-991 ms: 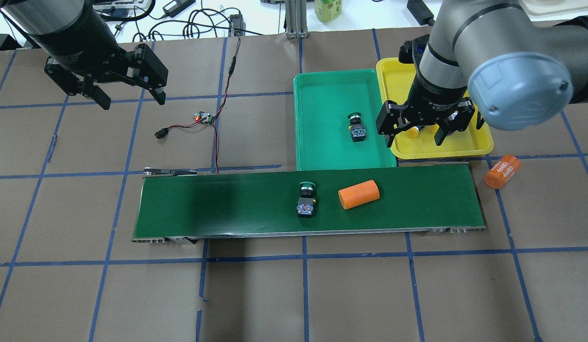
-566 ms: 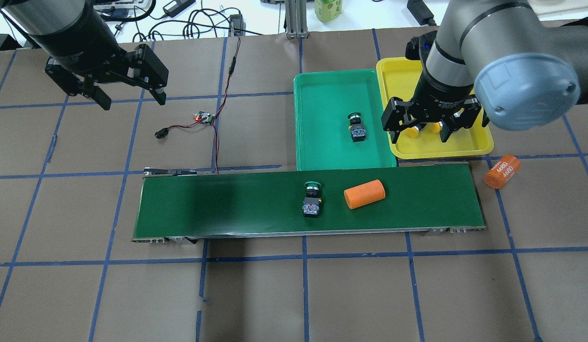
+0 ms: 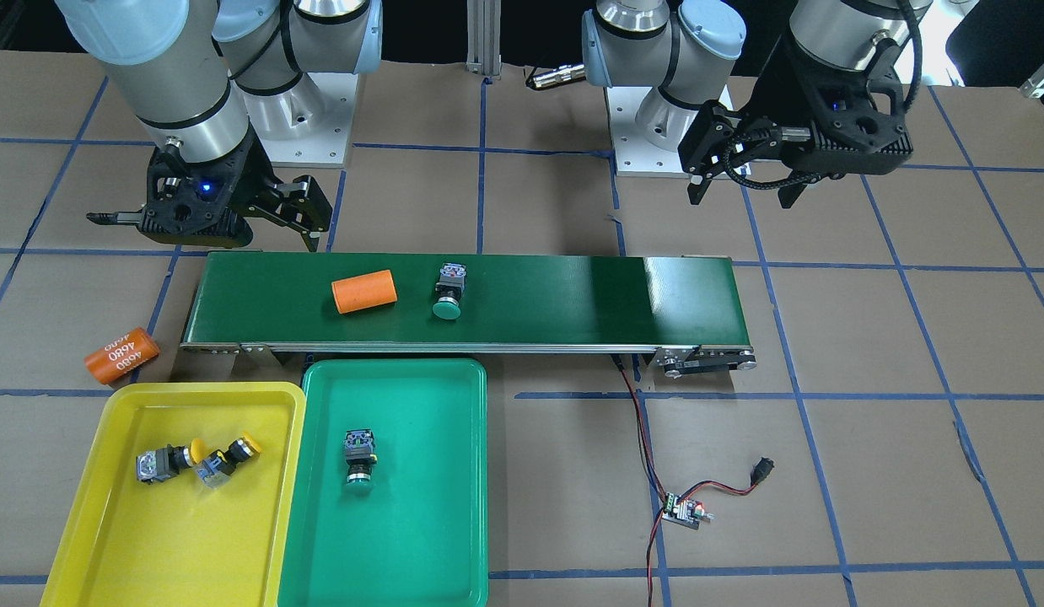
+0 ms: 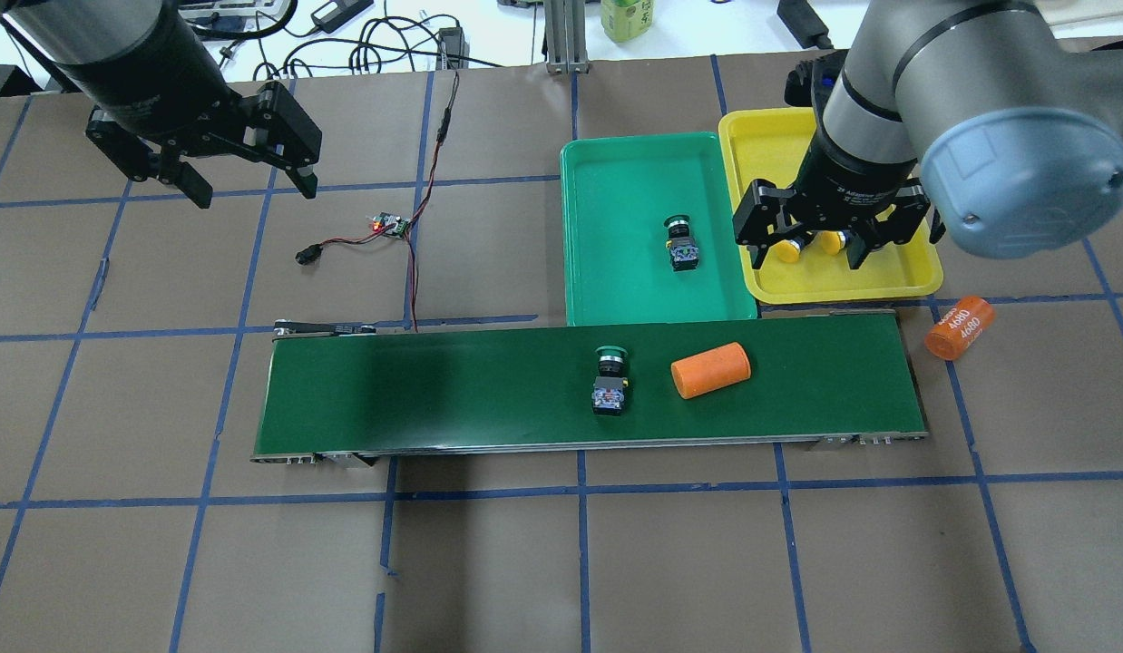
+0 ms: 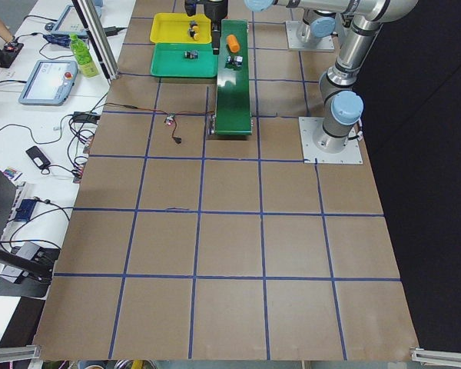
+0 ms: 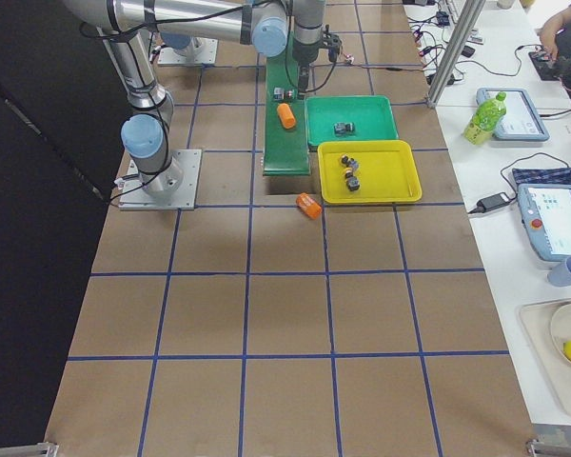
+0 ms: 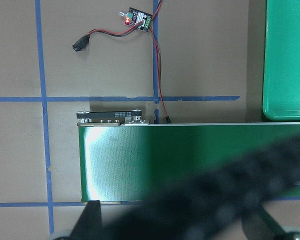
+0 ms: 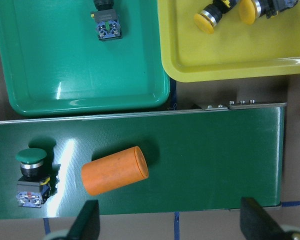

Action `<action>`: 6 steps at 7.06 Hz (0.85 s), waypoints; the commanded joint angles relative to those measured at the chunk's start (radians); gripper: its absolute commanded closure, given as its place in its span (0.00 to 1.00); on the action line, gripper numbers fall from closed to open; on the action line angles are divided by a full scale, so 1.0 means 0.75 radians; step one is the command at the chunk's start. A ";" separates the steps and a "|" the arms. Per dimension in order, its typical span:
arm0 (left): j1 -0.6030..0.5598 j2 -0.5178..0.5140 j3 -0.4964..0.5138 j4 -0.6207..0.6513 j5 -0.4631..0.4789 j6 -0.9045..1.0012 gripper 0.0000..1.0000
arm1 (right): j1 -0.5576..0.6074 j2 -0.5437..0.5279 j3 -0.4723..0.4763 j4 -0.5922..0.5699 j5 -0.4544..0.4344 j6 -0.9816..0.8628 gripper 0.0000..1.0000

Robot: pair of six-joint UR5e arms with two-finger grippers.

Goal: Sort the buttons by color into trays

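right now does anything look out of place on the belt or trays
An orange cylinder lies on the conveyor belt beside the green button, and a second cylinder sits on the table by the yellow tray. Neither is a button.

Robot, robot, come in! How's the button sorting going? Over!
Left gripper, right gripper open, empty. Yellow buttons in yellow tray, one green button in green tray. Other green button on conveyor belt, unsorted. Orange cylinder close beside it, not touching.

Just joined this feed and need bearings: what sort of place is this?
Probably a robotics lab test cell: a conveyor belt on a paper-covered table with a taped grid, and a teach pendant and loose cables on a side bench.
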 commanded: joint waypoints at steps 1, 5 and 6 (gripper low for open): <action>0.000 -0.003 0.002 0.000 -0.001 -0.003 0.00 | 0.009 -0.011 0.004 0.000 0.018 0.012 0.00; 0.002 -0.003 -0.002 0.025 -0.001 -0.001 0.00 | 0.013 -0.007 0.041 0.002 0.024 0.006 0.00; 0.002 -0.001 -0.004 0.025 -0.001 -0.001 0.00 | 0.013 -0.007 0.051 0.000 0.024 0.004 0.00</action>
